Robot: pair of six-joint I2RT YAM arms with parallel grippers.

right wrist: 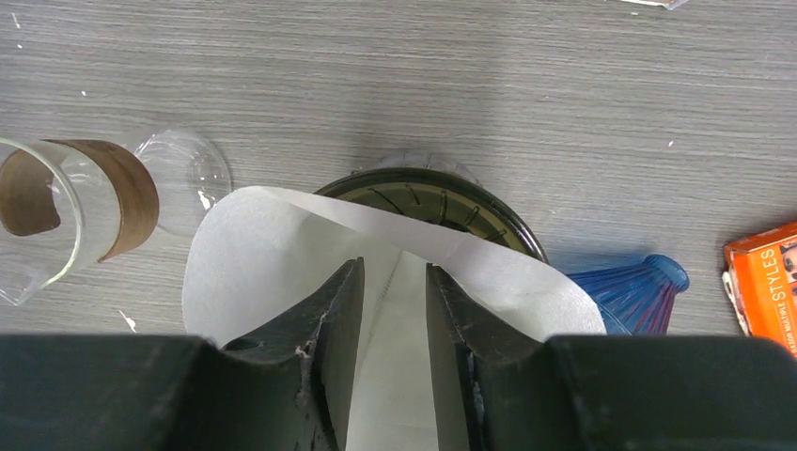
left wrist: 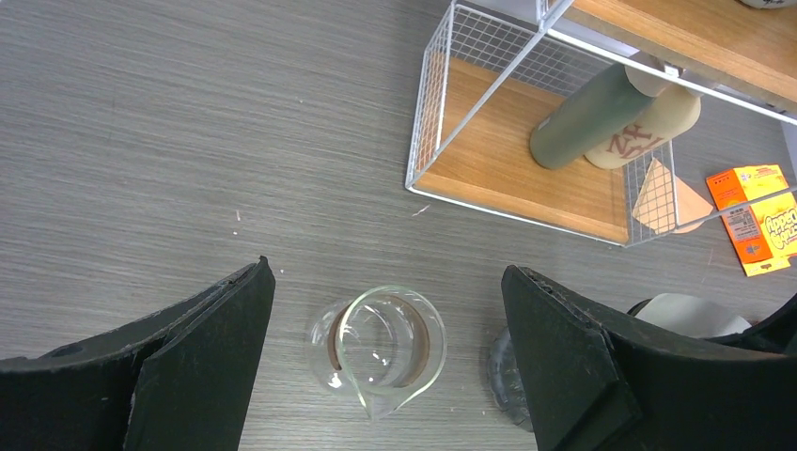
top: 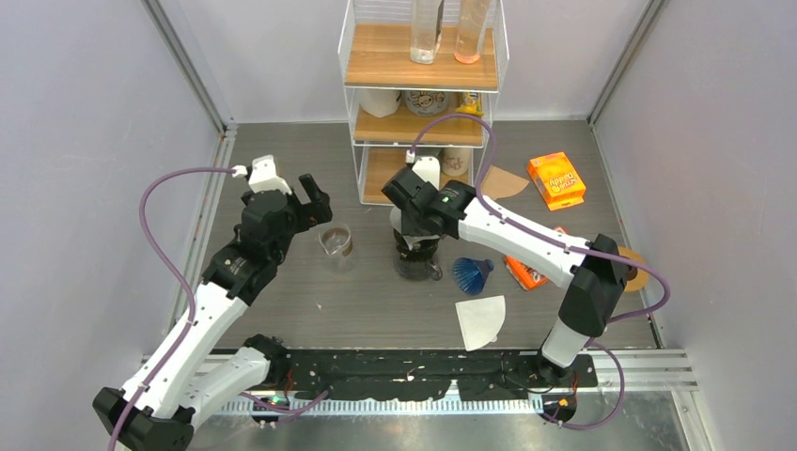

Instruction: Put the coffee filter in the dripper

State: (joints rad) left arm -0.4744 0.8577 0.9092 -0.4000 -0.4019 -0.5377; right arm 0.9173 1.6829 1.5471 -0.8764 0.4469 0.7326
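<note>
A white paper coffee filter point(right wrist: 254, 244) stands opened out over the dark ribbed dripper point(right wrist: 442, 193), which sits on a glass vessel at mid table point(top: 418, 263). My right gripper point(right wrist: 395, 268) reaches down inside the filter. Its jaws stand a narrow gap apart, and only the filter's seamed inner wall shows through the gap. Part of the dripper's rim is covered by the paper. My left gripper point(left wrist: 387, 272) hovers wide open above a small glass beaker point(left wrist: 381, 348) to the left of the dripper, holding nothing.
A second white filter point(top: 480, 319) lies flat near the front. A blue ribbed cone point(top: 473, 274) lies right of the dripper, beside an orange packet point(top: 526, 272). A wire-and-wood shelf rack point(top: 423, 85) stands behind, with a brown filter point(top: 503, 181) and an orange box point(top: 556, 178) to its right.
</note>
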